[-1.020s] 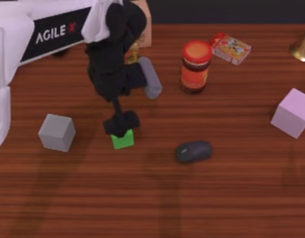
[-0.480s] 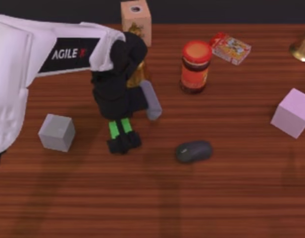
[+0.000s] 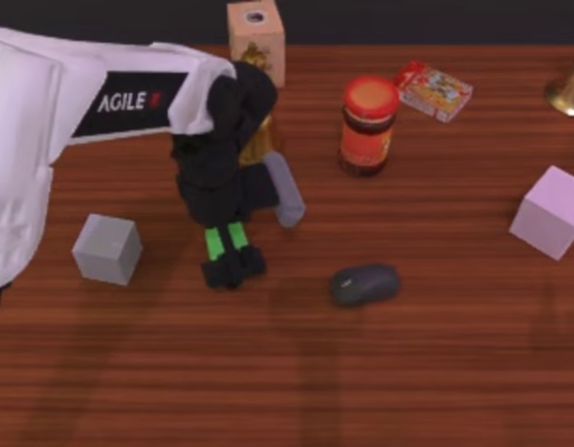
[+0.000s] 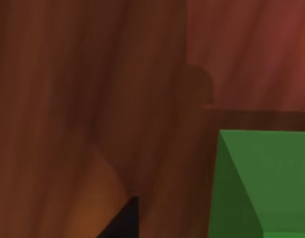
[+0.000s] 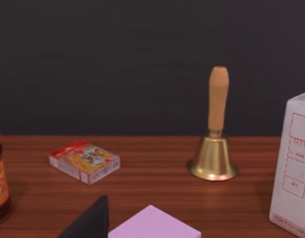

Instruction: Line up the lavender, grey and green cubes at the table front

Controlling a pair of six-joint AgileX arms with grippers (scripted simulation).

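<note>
Dark striped worktop point(image 3: 436, 372) lies below the left gripper point(image 3: 232, 267), closed on the green cube point(image 3: 225, 239), front edge nearer.

Green cube point(image 3: 224, 241): clamped in left gripper point(image 3: 231, 265). Grey cube point(image 3: 107, 249): resting at table point(image 3: 436, 372) left. Lavender cube point(image 3: 550, 212): right edge.
</note>
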